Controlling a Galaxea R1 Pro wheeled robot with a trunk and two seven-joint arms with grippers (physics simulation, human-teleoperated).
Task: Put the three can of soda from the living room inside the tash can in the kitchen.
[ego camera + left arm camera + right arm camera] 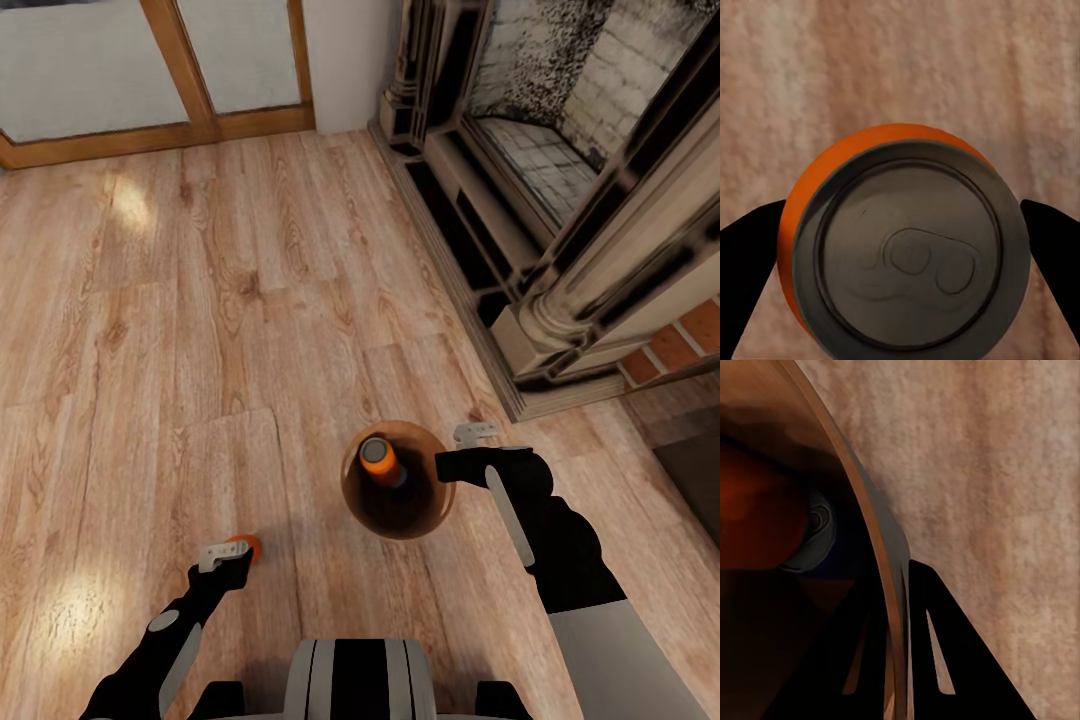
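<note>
Wood floor [200, 300]; soda can [904, 244] between left jaws.

Open wood floor [200, 300] stretches ahead and to the left as far as the glass doors [150, 70], with nothing standing on it. To the right the brick fireplace [560, 200] and its raised hearth edge wall off that side. The brown bin [398, 480] stands in the middle between the arms, and a can [380, 460] inside takes up part of its opening.
</note>
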